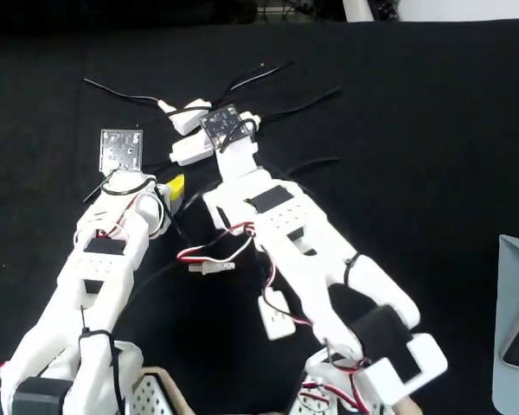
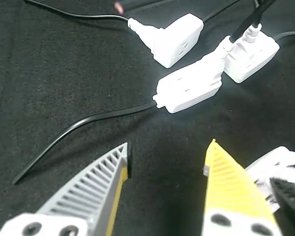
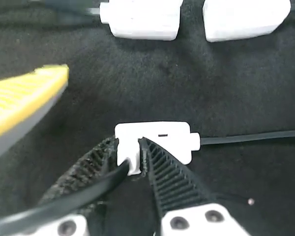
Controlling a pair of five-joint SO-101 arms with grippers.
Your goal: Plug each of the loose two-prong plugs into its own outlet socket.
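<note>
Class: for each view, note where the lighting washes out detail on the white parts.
High view: the right arm glares against the black cloth. Left wrist view: even light, outlet slots readable. Right wrist view: the two white blocks blow out featureless.

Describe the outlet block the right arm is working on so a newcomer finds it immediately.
On the black table, find the black-fingered right tool, shut on a plug. The white outlet block touches that plug; the two other white blocks lie apart beyond it, untouched.

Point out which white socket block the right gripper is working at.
The socket block where the right gripper pinches a plug; the other two blocks lie beyond it, side by side.
</note>
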